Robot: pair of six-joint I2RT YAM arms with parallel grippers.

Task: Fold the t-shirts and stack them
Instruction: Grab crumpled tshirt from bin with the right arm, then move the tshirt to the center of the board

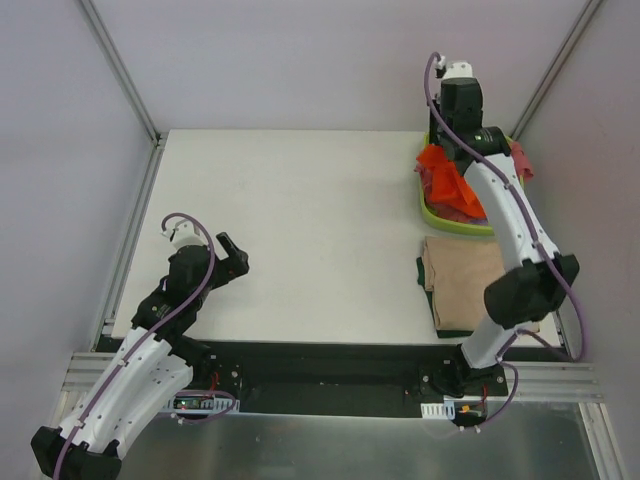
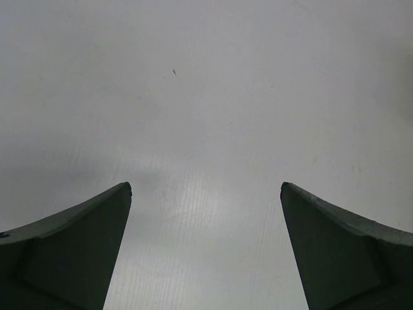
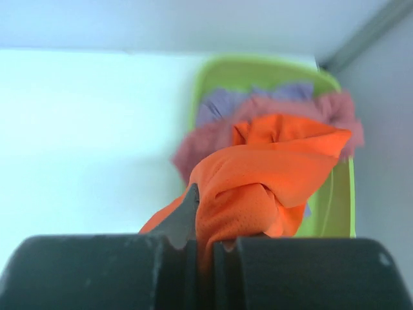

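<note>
Orange t-shirt (image 3: 277, 168) bunches above the lime-green tub (image 1: 448, 222) at the far right of the table (image 1: 300, 220), pinched by the right gripper (image 3: 206, 226), whose jaws are pressed together on the cloth. A pink shirt (image 3: 206, 139) and a lavender shirt (image 3: 222, 103) lie in the tub beneath. Nearer, a folded tan shirt (image 1: 465, 270) rests on a dark green shirt (image 1: 455, 328). The left gripper (image 2: 206, 187) hovers spread wide over the white tabletop.

text: none readable | labels: none | numbers: none
</note>
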